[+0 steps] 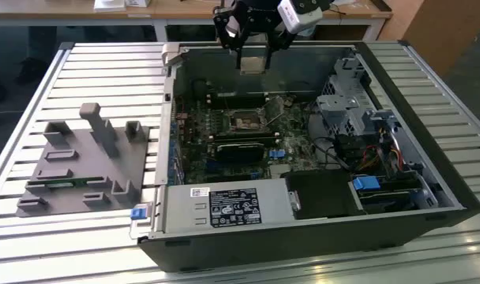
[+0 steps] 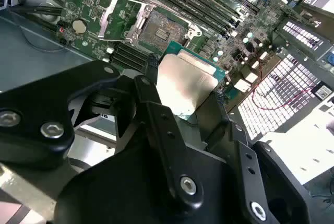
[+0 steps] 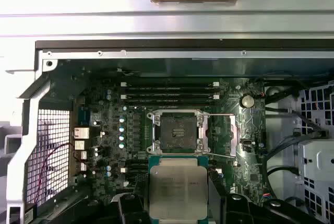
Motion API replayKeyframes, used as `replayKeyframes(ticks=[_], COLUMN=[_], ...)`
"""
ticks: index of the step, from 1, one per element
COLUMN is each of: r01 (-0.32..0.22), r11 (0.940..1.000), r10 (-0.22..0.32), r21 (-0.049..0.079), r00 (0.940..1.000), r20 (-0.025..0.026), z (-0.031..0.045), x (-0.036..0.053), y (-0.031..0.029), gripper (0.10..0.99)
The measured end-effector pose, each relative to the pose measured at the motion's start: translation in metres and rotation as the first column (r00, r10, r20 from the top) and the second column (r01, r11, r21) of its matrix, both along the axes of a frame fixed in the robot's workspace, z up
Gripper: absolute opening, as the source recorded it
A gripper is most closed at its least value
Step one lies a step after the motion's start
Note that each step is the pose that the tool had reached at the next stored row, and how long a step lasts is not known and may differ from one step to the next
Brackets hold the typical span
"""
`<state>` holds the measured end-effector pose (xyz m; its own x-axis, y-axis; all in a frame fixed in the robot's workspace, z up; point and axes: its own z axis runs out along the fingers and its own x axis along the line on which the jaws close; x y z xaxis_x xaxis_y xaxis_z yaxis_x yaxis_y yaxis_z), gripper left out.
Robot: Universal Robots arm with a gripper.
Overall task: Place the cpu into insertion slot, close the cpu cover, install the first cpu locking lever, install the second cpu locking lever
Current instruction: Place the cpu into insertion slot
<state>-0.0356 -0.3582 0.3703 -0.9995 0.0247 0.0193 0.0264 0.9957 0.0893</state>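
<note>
**Now: cpu gripped above the case, insertion slot open below**

The pincer is wide open around the cpu, with a finger on each of two opposite edges. The chip's silvery top faces the camera in the first wrist view. In the exterior view the chip hangs over the far wall of the computer case, well above the motherboard and apart from the insertion slot.

The relation that matters is cpu to slot. The slot lies lower than the chip and further into the case. The black memory slots are on the slot's other side, away from the chip. In the first wrist view the chip's edges run about parallel to the slot's silvery rim, so I judge that little turning separates the two, mostly height and a sideways offset.

The slot's dark centre is bare. The cpu cover stands swung up on the exterior view's right of the slot, so it leaves the opening free. Thin wire rods beside the slot, which I take for the locking levers, also sit off the opening.

Nothing tall stands between the chip and the slot, so there seems to be room to move. The drive cage rises well to the exterior view's right of the slot. The case itself rests on a slatted metal bench.
</note>
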Motion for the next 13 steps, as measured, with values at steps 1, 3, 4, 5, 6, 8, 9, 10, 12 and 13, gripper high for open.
replayKeyframes(ticks=[1,3,4,5,6,8,9,10,12,13], r01=[0.000,0.000,0.000,0.001,0.001,0.004,0.007,0.012,0.023,0.029], r11=[1.0000,1.0000,1.0000,1.0000,1.0000,1.0000,1.0000,0.9999,0.9997,0.9996], r10=[0.000,0.000,0.000,-0.001,-0.001,-0.004,-0.007,-0.012,-0.023,-0.029], r21=[0.000,0.000,0.000,0.000,0.000,0.000,0.000,0.000,0.000,0.000], r00=[1.0000,1.0000,1.0000,1.0000,1.0000,1.0000,1.0000,0.9999,0.9997,0.9996], r20=[0.0000,0.0000,0.0000,-0.0001,0.0000,0.0000,0.0000,0.0000,0.0000,0.0000], z=[0.0000,0.0000,0.0000,0.0000,0.0000,0.0000,0.0000,0.0000,0.0000,0.0000], x=[0.0000,0.0000,0.0000,0.0000,0.0000,0.0000,0.0000,0.0000,0.0000,0.0000], y=[0.0000,0.0000,0.0000,0.0000,0.0000,0.0000,0.0000,0.0000,0.0000,0.0000], gripper=[0.541,0.541,0.541,0.541,0.541,0.541,0.541,0.541,0.541,0.541])
